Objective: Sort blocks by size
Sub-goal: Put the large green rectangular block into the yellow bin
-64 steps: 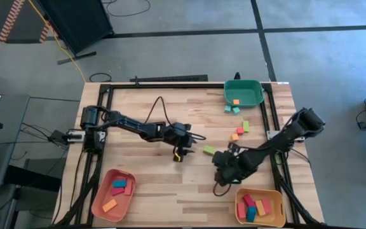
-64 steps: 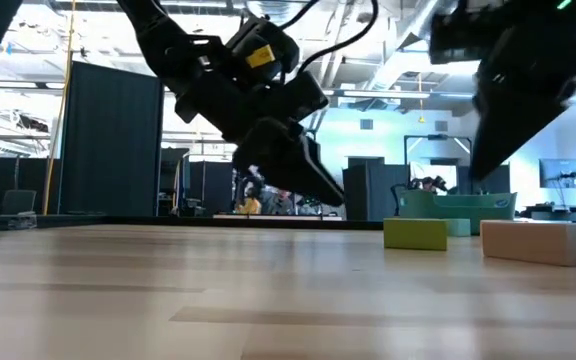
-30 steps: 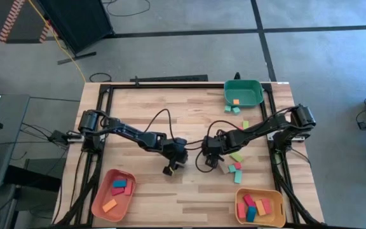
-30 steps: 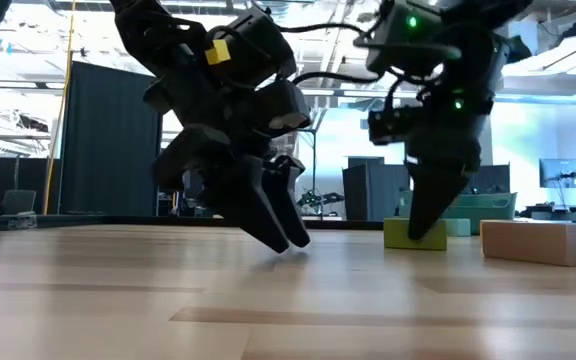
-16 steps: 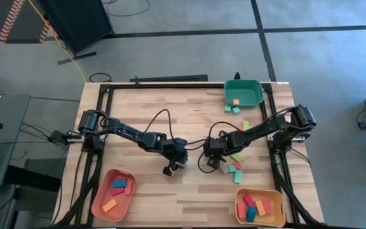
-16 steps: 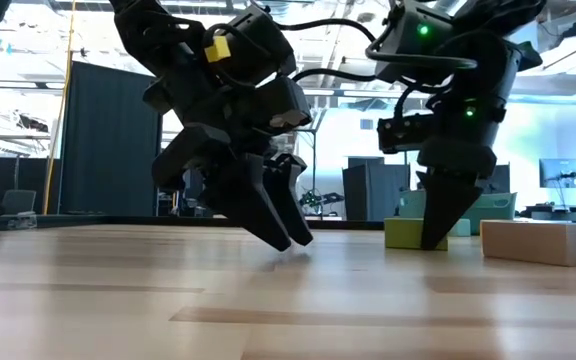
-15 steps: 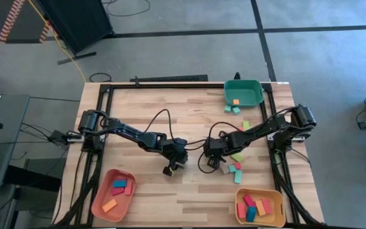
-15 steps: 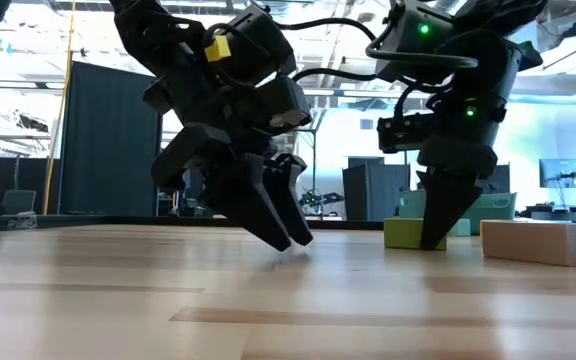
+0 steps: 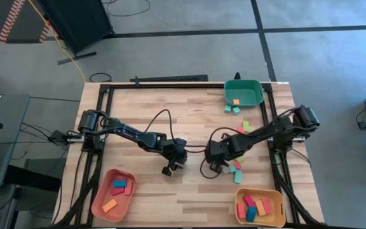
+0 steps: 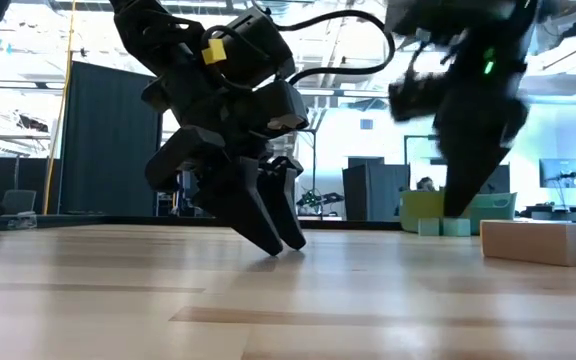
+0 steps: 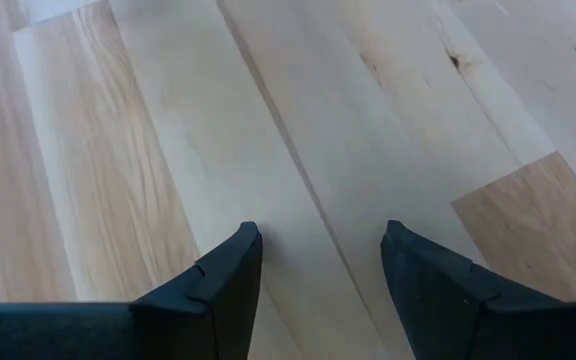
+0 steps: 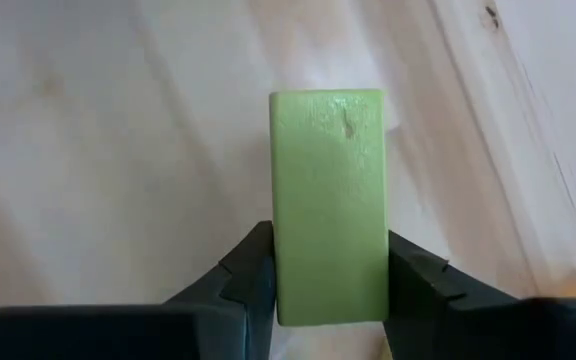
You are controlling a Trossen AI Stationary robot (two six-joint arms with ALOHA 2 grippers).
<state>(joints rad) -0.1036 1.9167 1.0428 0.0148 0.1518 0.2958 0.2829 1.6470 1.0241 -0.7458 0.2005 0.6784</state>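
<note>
My right gripper (image 9: 216, 160) is shut on a light green bar block (image 12: 328, 200) over the middle of the table, right of centre. In the low view my right gripper (image 10: 458, 205) is blurred and the block shows in front of the green tray. My left gripper (image 9: 169, 169) is open and empty, its fingertips (image 10: 280, 243) just above the bare wood (image 11: 320, 235). Several loose blocks (image 9: 237, 166) lie by the right arm, and more (image 9: 231, 109) lie near the green tray. My right gripper pinches the green block's two long sides (image 12: 280, 280) between its two fingers (image 12: 238, 285), near one end of the block. The fingers run along the block's length, and most of it sticks out past them. The block is lifted clear of the table.
The green tray (image 9: 254, 84) stands at the far right with an orange block in it. A salmon tray (image 9: 100, 203) at the near left and a yellow tray (image 9: 278, 213) at the near right hold several blocks. A pale block (image 10: 533, 242) lies near the low camera.
My right gripper has come down onto the green block and picked it up. The block no longer stands on the wood where it was.
</note>
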